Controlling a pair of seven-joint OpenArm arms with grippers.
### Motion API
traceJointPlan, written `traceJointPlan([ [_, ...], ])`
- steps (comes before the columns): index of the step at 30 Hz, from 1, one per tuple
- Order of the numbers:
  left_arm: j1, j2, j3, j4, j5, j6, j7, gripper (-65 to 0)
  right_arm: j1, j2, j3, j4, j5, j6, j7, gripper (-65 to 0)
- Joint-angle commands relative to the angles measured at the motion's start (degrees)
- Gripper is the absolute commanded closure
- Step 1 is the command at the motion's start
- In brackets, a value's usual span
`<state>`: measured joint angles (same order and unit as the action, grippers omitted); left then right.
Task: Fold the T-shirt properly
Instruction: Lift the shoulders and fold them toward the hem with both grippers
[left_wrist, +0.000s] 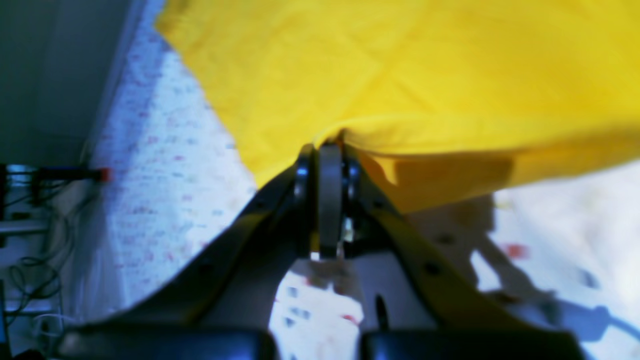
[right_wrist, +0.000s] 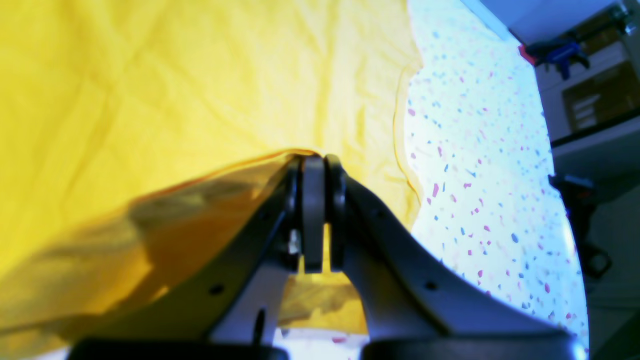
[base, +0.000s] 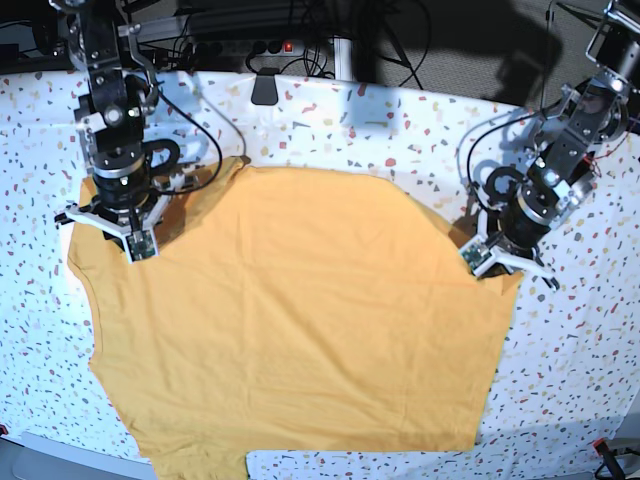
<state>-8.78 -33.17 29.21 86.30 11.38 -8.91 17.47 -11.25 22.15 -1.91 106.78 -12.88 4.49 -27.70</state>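
The speckled white table is carrying everything, its confetti-patterned cover showing all round the cloth. The T-shirt is lying spread across most of the table, plain side up and yellow-orange, with its lower edge reaching the table's near edge in the base view.

The right gripper is sitting at the shirt's edge on the base view's left; its jaws are pressing together on a raised fold of the fabric, which is lifting off the table just beside them. The left gripper is sitting at the opposite edge, on the base view's right, its jaws likewise closing tight on a pinch of yellow cloth. That wrist view is blurred, so how much fabric is caught is hard to judge.
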Motion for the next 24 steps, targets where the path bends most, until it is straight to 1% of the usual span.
traceJointPlan([
  [1, -1.77, -0.68, -0.57, 0.66, -0.87, 1.05, -0.33, 0.0, 1.81, 0.00, 0.39, 0.94, -0.31, -0.90, 1.81, 0.0],
  [4, -3.72, -0.66, -0.57, 0.61, -5.49, 1.18, 1.07, 0.0, 4.59, -0.72, 0.39, 0.46, 0.13, -0.90, 1.81, 0.0],
  [6, -4.90, -0.66, -0.57, 0.61, -7.48, 3.19, 1.40, 0.0, 6.56, -0.68, 0.39, -0.35, 0.11, -0.90, 1.81, 0.0],
  [8, -6.03, -0.66, -0.57, 0.61, -7.58, 5.81, 1.42, 0.0, 8.66, -0.70, 0.39, -1.90, 0.28, -0.90, 1.86, 0.0],
  [10, -7.21, -0.66, -0.57, 0.59, -7.61, 7.52, 1.99, 0.0, 11.15, -0.57, 0.39, -4.24, 2.03, -0.87, 1.97, 0.0],
  [15, -9.70, -0.63, -0.57, -0.50, -10.32, 7.87, 2.62, 0.0, 19.93, -0.57, 0.39, -13.90, 3.19, -0.87, 2.38, 0.0],
  [17, -10.84, -0.50, -0.57, -2.51, -10.67, 7.89, 2.58, 0.0, 23.76, -0.55, 0.39, -18.05, 5.31, -0.76, 2.34, 0.0],
  [19, -12.11, -0.04, -0.57, -5.49, -10.69, 8.07, 2.21, 0.0, 27.19, -0.57, 0.39, -22.03, 7.78, 0.17, 2.32, 0.0],
  [21, -13.33, 0.83, -0.57, -8.72, -11.69, 8.57, 2.21, 0.0, 29.94, -0.57, 0.39, -25.46, 9.07, 1.81, 2.29, 0.0],
  [22, -13.77, 1.31, -0.57, -10.19, -11.74, 9.01, 1.92, 0.0, 31.04, -0.57, 0.39, -26.84, 9.05, 2.95, 2.23, 0.0],
  [24, -14.45, 2.16, -0.57, -12.72, -11.89, 9.60, 1.11, 0.0, 33.16, -0.55, 0.39, -29.00, 9.03, 6.62, 1.95, 0.0],
])
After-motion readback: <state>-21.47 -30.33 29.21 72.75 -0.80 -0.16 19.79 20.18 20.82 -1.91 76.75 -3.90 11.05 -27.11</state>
